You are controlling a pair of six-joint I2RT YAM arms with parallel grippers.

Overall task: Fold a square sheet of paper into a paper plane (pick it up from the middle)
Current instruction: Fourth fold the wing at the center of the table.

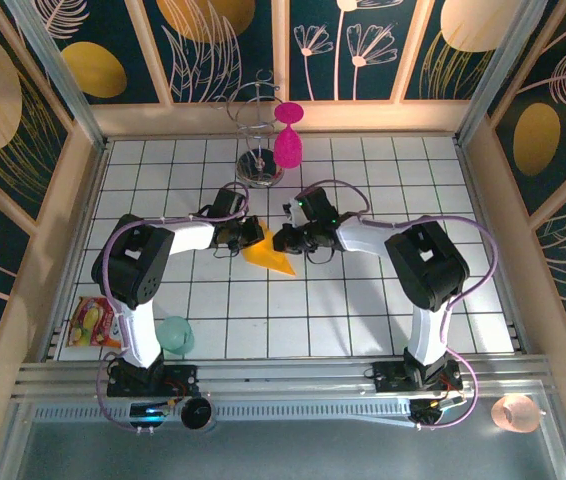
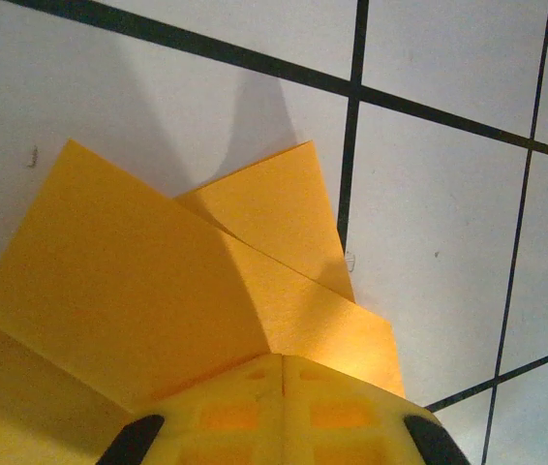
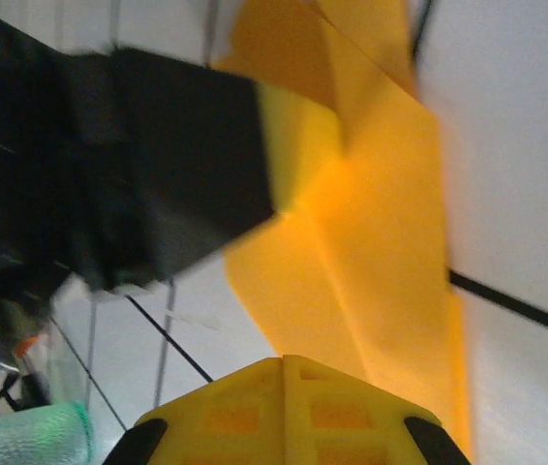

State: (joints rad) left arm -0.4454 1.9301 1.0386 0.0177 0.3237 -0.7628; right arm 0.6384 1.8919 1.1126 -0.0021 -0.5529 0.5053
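Observation:
The square sheet of paper (image 1: 269,255), orange-yellow and folded into overlapping layers, lies mid-table between my two grippers. My left gripper (image 1: 247,238) is at its left side. In the left wrist view its jaws (image 2: 282,360) are shut, and a crease of the paper (image 2: 158,291) runs straight into the seam between the pads. My right gripper (image 1: 284,240) is at the paper's right side, shut, with its tip (image 3: 284,360) against the near edge of the paper (image 3: 380,252). Whether it pinches the sheet I cannot tell. The left gripper's yellow fingertip (image 3: 298,131) touches the paper from across.
A magenta goblet (image 1: 288,140) hangs on a wire stand (image 1: 259,160) at the back centre. A snack packet (image 1: 93,322) and a teal cup (image 1: 175,335) sit by the left arm's base. A pink cup (image 1: 515,412) stands outside the front rail. Walls enclose the tiled table (image 1: 363,320).

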